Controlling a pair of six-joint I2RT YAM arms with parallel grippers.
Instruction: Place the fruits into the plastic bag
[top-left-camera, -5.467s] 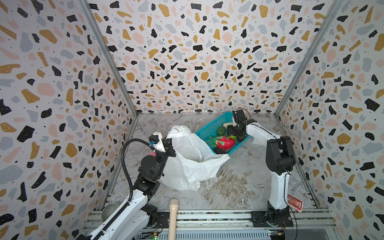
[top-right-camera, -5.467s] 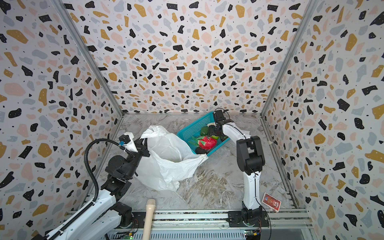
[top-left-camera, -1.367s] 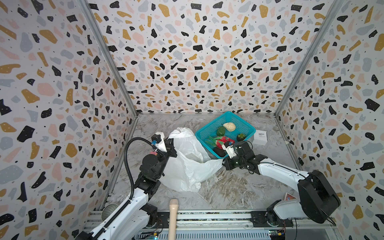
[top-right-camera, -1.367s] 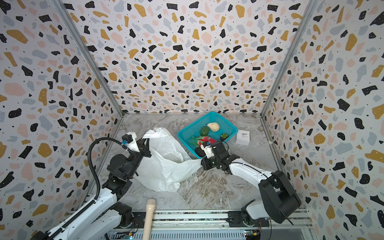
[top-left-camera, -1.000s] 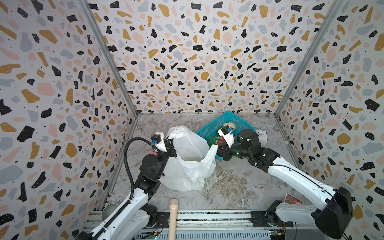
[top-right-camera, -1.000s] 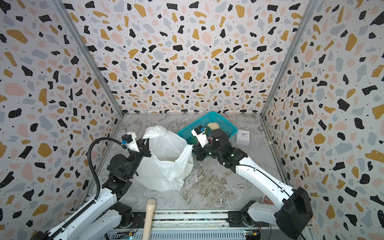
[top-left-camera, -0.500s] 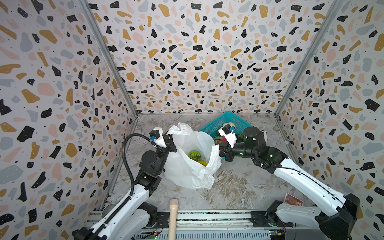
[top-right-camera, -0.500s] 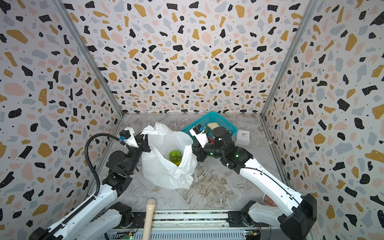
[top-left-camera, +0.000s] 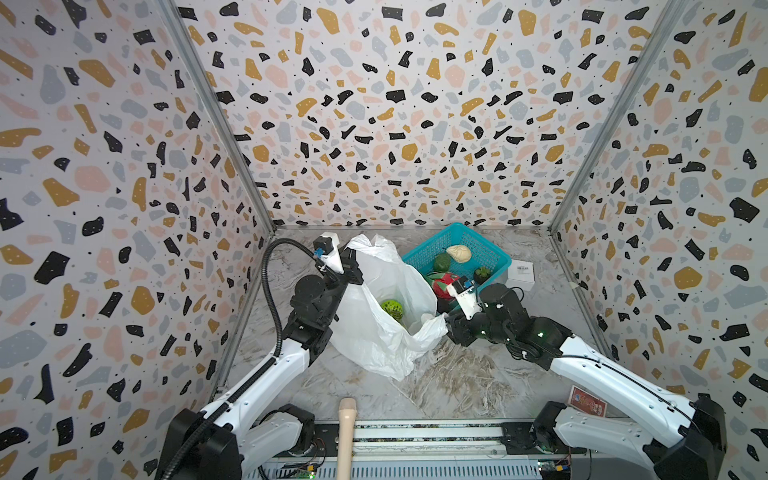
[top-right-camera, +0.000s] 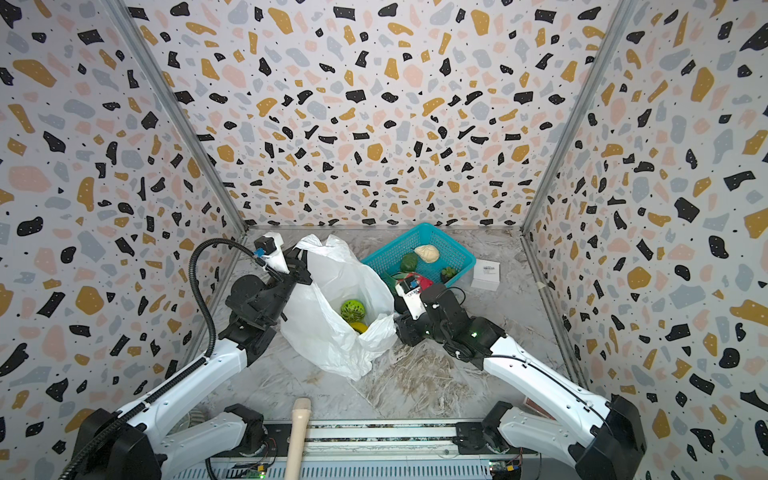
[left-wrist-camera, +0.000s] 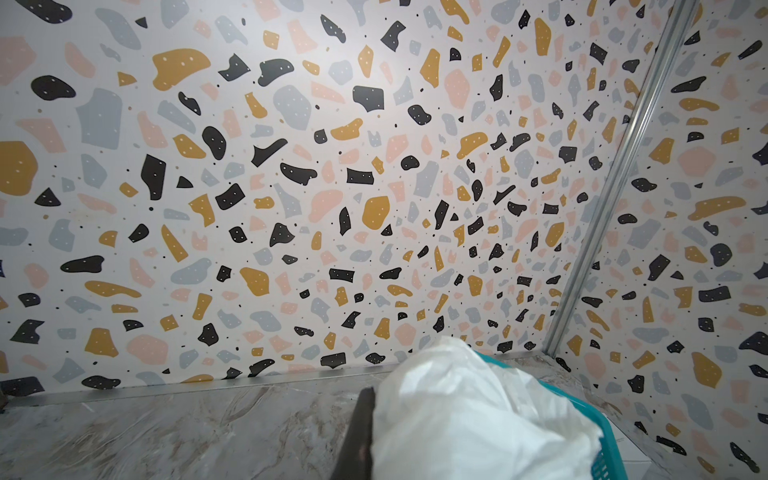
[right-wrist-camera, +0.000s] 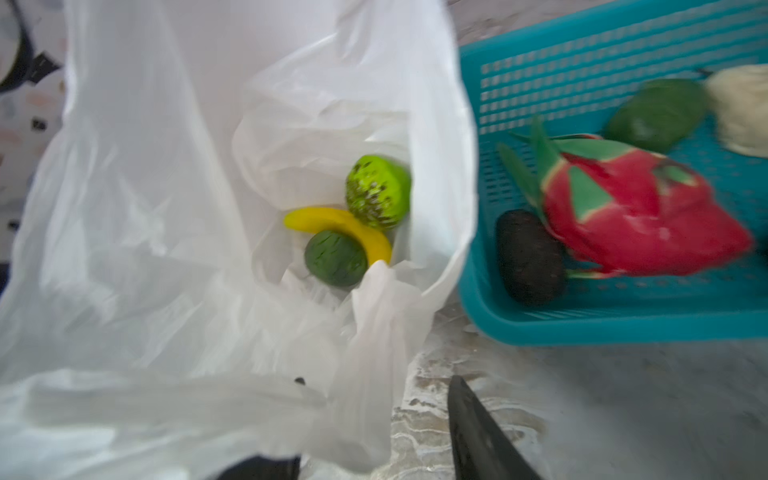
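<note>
My left end effector (top-left-camera: 351, 268), arm raised at centre-left, pinches the plastic bag (top-left-camera: 374, 336) rim. My right end effector (top-left-camera: 451, 327), low at centre, stands wide. Three fruits (right-wrist-camera: 336, 257) lie in the bag and five in the basket (top-left-camera: 478, 245).

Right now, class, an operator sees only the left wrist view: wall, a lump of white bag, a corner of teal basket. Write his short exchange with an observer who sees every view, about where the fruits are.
Operator: Is anything inside the bag?
Observer: Yes. The right wrist view shows three fruits in the plastic bag: a yellow banana, a bright green speckled fruit and a dark green round fruit.
Operator: What remains in the basket?
Observer: The red dragon fruit lies in the teal basket, with a dark avocado-like fruit touching it.
</note>
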